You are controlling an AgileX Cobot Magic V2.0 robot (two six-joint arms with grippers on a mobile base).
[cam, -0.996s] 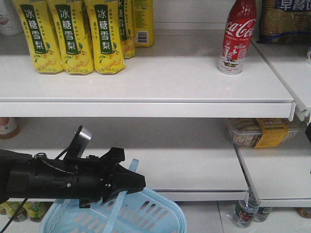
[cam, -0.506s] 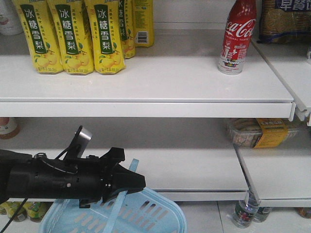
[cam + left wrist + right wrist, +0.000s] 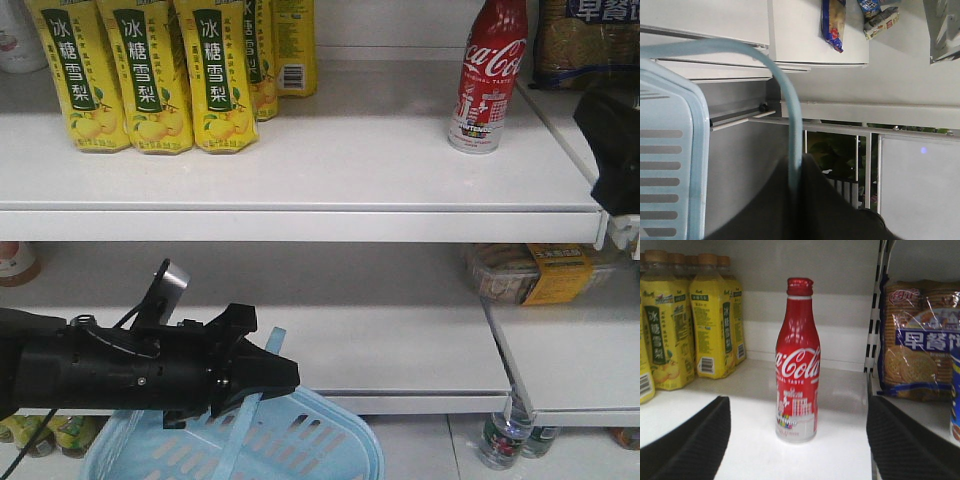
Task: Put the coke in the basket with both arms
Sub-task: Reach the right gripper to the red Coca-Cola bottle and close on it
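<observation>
The coke (image 3: 488, 80) is a slim red and white bottle-shaped can standing upright on the upper shelf at the right. In the right wrist view the coke (image 3: 797, 365) stands ahead of my right gripper (image 3: 797, 440), which is open, its two black fingers (image 3: 695, 440) wide apart and short of the can. From the front, the right gripper (image 3: 603, 135) shows at the right edge, apart from the can. My left gripper (image 3: 285, 373) is shut on the pale blue handle (image 3: 243, 425) of the basket (image 3: 320, 445), which hangs low at the left. The handle (image 3: 790, 110) runs between the jaws of the left gripper (image 3: 796, 167).
Yellow drink bottles (image 3: 150, 80) crowd the upper shelf's left side. A biscuit pack (image 3: 920, 355) lies right of the can behind a shelf divider (image 3: 874, 325). The shelf's front lip (image 3: 300, 222) juts out. A packaged tray (image 3: 540, 272) sits on the lower shelf, with bottles (image 3: 505, 435) at floor level.
My right arm has come into the front view at the right edge beside the upper shelf. The left arm and basket have stayed where they were.
</observation>
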